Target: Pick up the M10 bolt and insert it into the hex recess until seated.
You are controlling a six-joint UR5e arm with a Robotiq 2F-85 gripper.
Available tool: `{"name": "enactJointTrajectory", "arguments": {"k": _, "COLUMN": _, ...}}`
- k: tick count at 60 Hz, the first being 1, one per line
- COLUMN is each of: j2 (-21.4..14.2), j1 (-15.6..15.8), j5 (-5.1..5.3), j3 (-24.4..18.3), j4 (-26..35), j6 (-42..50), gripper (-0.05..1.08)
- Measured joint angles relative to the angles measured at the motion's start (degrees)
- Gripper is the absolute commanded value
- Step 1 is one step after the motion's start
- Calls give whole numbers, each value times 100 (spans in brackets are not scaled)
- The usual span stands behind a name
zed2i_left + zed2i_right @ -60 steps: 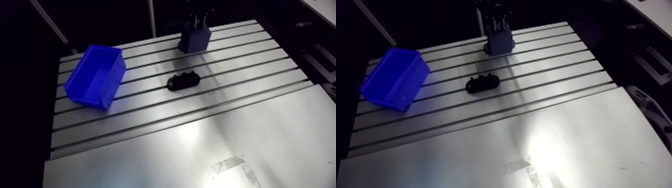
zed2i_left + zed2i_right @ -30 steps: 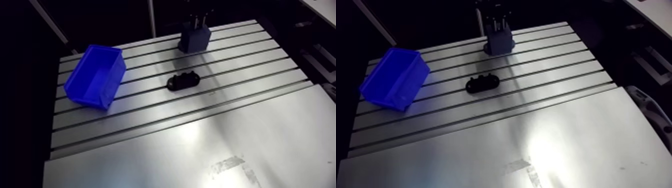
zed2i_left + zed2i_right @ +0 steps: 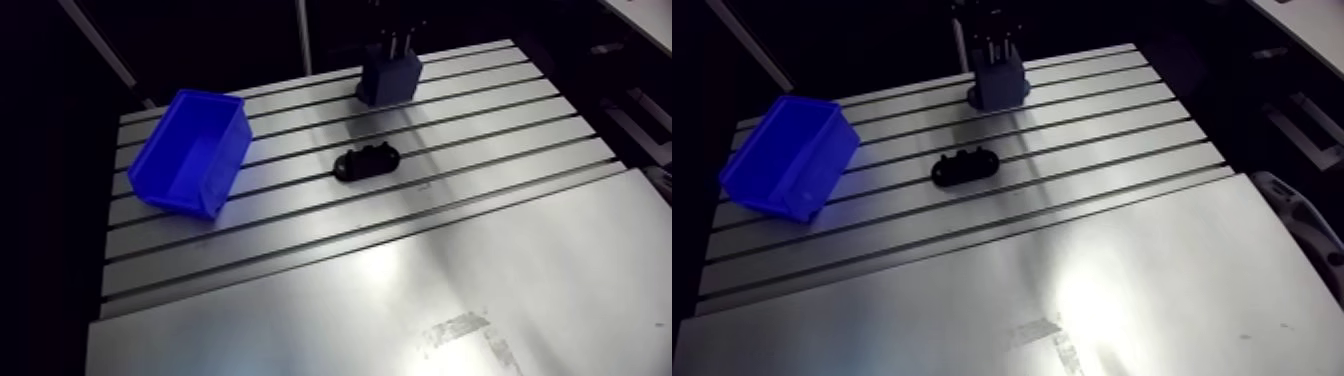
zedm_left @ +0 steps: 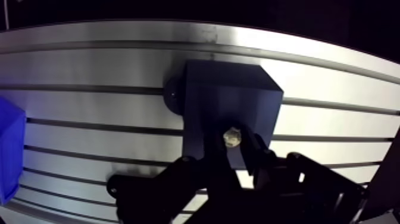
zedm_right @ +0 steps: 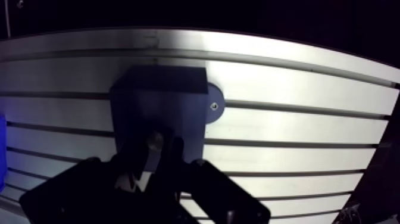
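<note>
Clamping the M10 bolt (image 4: 232,136) between its jaws, the end effector (image 4: 234,146) hangs over the dark blue block (image 4: 229,95).

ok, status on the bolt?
Gripper shut on bolt. Bolt over dark block, seating unclear. Blue bin, black part well aside.

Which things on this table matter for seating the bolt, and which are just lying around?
Part of the job:
- bolt, held in the gripper
- dark block beneath it

Lying about:
- blue bin
- black part mid-table
</note>
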Motion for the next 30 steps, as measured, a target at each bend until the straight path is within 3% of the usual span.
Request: {"name": "enactJointTrajectory", "arguments": {"k": 30, "j2": 0, "j1": 6, "j5": -14, "j3": -32, "j4": 4, "j6": -34, "gripper": 70}}
